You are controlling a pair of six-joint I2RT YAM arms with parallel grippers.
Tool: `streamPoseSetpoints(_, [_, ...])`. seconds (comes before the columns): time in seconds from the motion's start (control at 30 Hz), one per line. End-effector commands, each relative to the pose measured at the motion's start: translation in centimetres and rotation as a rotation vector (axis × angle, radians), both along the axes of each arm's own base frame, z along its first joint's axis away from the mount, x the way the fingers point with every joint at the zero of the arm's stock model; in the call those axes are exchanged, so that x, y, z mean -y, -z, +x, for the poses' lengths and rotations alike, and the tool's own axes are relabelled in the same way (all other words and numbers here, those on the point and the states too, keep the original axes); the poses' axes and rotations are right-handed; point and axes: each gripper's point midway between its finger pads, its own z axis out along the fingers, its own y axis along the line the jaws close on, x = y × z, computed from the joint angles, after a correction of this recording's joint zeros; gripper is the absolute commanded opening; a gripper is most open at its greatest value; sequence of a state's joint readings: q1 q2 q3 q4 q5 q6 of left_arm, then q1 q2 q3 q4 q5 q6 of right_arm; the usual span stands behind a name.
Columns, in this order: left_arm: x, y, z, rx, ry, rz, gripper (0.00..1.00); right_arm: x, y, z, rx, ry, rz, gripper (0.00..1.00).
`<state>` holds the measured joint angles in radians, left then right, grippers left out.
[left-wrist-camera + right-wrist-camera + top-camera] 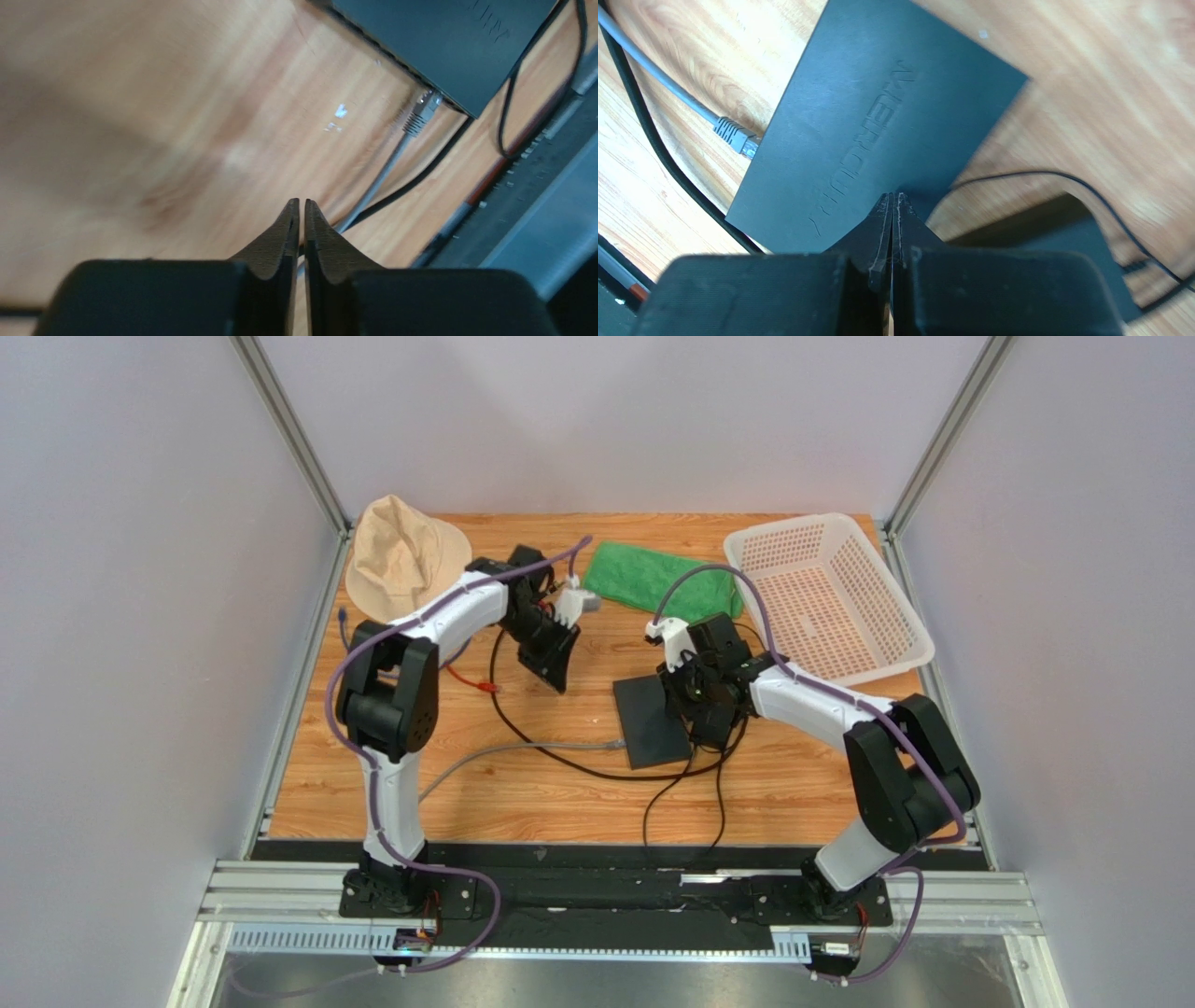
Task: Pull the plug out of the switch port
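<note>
One wooden surface [786,798]: carries everything listed below.
Two arms: left arm [386,686] bends in toward the middle; right arm [898,756] bends in toward the middle.
Basket [828,602]: pale mesh, at the far right corner.
Hat [400,553]: beige, at the far left corner.
Cloth [659,577]: green, lying between the hat and the basket.
Switch box [648,721]: flat, matte black, at the middle of the surface, with raised lettering on top.
Left tool [302,204]: fingers pressed together with nothing between them, over bare wood to the left of the switch box.
Right tool [892,199]: fingers pressed together and holding nothing, just over one edge of the switch box.
Black cables [561,753]: thin, looping around the box.
Grey cable [505,753]: runs across the wood from the left toward the box.
Plug [741,138]: ribbed grey boot with a clear tip that meets the box's side edge.
Switch port [434,96]: on that side edge, right where the plug's tip sits.
</note>
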<state>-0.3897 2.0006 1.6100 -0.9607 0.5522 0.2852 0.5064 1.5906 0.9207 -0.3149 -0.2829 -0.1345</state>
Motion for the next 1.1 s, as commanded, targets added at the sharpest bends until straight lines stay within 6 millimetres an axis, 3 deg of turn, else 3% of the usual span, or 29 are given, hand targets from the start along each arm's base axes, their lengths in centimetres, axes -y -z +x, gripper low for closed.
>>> streamPoseSetpoints(0.0, [2.9, 2.0, -3.1, -0.22, -0.008, -0.12, 0.08, 0.7, -4.8, 2.1, 0.123, 0.061, 0.037, 0.0])
streamPoseSetpoints(0.23, [6.9, 2.6, -3.2, -0.342, 0.052, -0.224, 0.06, 1.1, -6.1, 1.5, 0.142, 0.051, 0.061, 0.01])
streamPoseSetpoints(0.33, [8.4, 2.7, -1.8, -0.338, 0.061, -0.232, 0.06, 1.9, -5.6, 1.4, 0.136, 0.066, 0.052, 0.01])
streamPoseSetpoints(0.37, [8.5, 2.9, -1.7, -0.361, 0.051, -0.216, 0.06, 2.1, -5.3, 1.3, 0.132, 0.069, 0.05, 0.01])
streamPoseSetpoints(0.4, [8.5, 4.4, -1.6, -0.391, 0.045, -0.194, 0.07, 2.4, -5.3, 1.4, 0.134, 0.076, 0.051, 0.01])
streamPoseSetpoints(0.57, [8.9, 5.5, 1.2, -0.33, 0.077, -0.154, 0.09, 3.1, -4.3, 0.5, 0.121, 0.062, 0.036, 0.02])
streamPoseSetpoints(0.73, [9.3, 0.9, 5.7, -0.123, 0.081, -0.19, 0.12, 3.3, -3.6, -0.5, 0.105, 0.032, 0.032, 0.03])
streamPoseSetpoints(0.77, [8.8, -1.0, 6.5, -0.074, 0.066, -0.202, 0.15, 3.3, -3.6, -0.7, 0.101, 0.028, 0.033, 0.03])
streamPoseSetpoints(0.83, [8.2, -1.9, 6.7, -0.054, 0.045, -0.203, 0.18, 3.0, -3.5, -1.0, 0.093, 0.004, 0.045, 0.04])
streamPoseSetpoints(0.87, [7.7, -3.6, 6.6, -0.025, 0.038, -0.214, 0.21, 2.9, -3.2, -1.2, 0.082, -0.005, 0.048, 0.04])
streamPoseSetpoints(0.9, [7.1, -2.6, 5.4, -0.069, 0.025, -0.198, 0.22, 2.8, -3.1, -1.2, 0.077, -0.015, 0.052, 0.04])
streamPoseSetpoints(0.93, [7.0, -2.9, 5.4, -0.057, 0.008, -0.216, 0.24, 2.5, -3.0, -1.5, 0.069, -0.036, 0.062, 0.05])
streamPoseSetpoints(0.97, [6.7, -4.7, 4.8, -0.027, 0.004, -0.242, 0.29, 2.4, -2.8, -1.6, 0.057, -0.042, 0.062, 0.05])
streamPoseSetpoints(1.0, [6.2, -3.1, 2.6, -0.096, -0.003, -0.237, 0.32, 2.3, -2.7, -1.6, 0.052, -0.046, 0.065, 0.05])
streamPoseSetpoints(1.07, [6.1, -4.3, 1.6, -0.068, 0.004, -0.28, 0.37, 2.0, -2.5, -1.5, 0.042, -0.056, 0.073, 0.05])
